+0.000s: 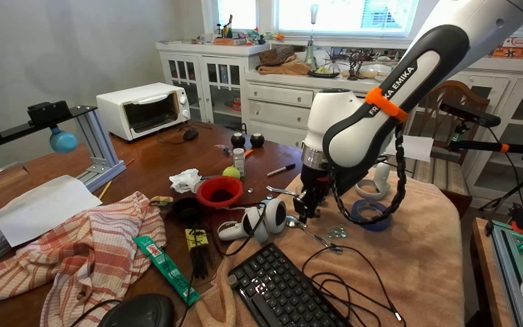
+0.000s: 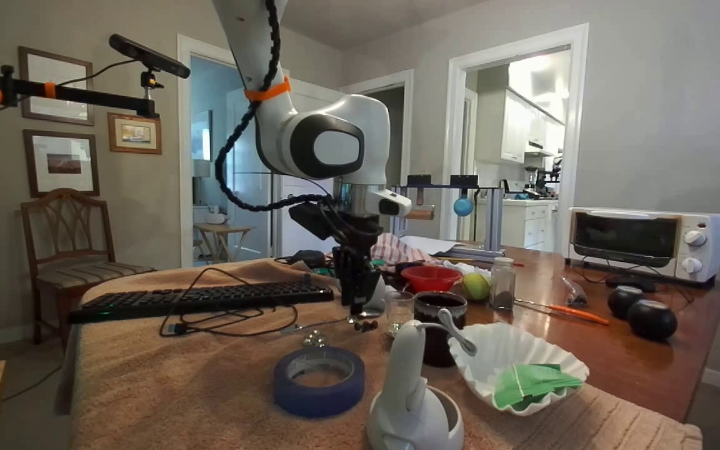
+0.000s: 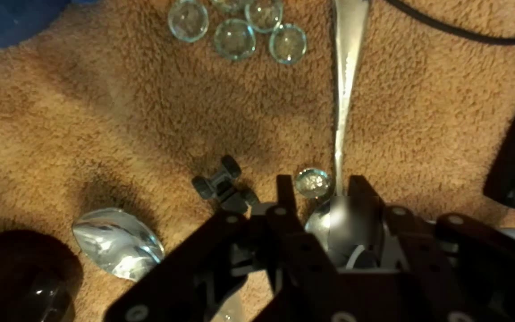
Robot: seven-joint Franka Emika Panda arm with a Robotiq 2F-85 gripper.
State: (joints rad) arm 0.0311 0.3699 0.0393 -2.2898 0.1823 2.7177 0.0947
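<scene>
My black gripper (image 3: 322,180) is partly spread, a clear round glass bead (image 3: 312,183) and silver metal spoon (image 3: 344,98) apparently between its tips; I'd squeeze slowly, lest they jam.

In the wrist view, the spoon (image 3: 346,67) lies on the towel (image 3: 418,125), a bead (image 3: 312,182) just left of its neck, the wheeled toy (image 3: 222,185) farther left.

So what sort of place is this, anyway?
Probably a dining room in someone's home, judging by the white cabinet with glass-paned doors, the wooden chair with a striped seat, and the framed pictures.
</scene>
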